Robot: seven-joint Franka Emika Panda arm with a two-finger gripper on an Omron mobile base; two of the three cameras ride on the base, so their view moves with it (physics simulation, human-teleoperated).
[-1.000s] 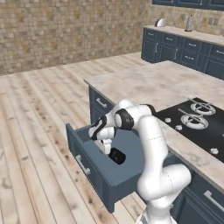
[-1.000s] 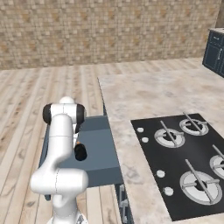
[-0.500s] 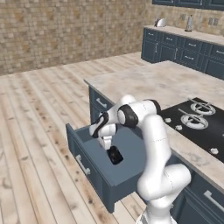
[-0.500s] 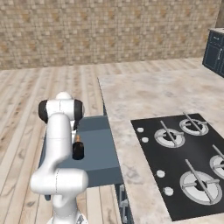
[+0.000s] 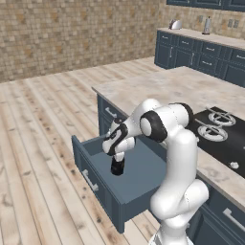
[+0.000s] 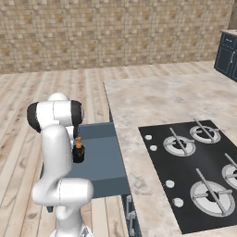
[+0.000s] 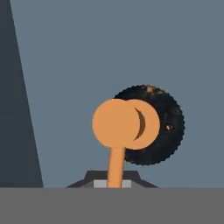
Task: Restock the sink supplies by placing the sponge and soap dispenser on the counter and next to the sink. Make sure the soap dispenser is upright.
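We see the soap dispenser standing upright in the open drawer, its black rounded body on the drawer floor and its orange pump top pointing up towards the hand. In the right base view the dispenser sits close to the arm, near the drawer's left side. The gripper hangs directly over it, and the fingers look drawn narrow around the pump; the hand view shows the orange spout running down between them, so we judge them closed on the soap dispenser's top, though the contact itself is partly hidden.

The drawer belongs to the island whose marbled worktop carries the black gas hob. We make out dark blue cabinets with a beige top far across the room in the left base view, but too small to pick out a sink there.

By our reckoning the task is at an early stage: the dispenser is not yet lifted out, nothing is placed beside a sink, and the sponge remains to be fetched as well.

We can read no brand, label or writing on the dispenser or anywhere else
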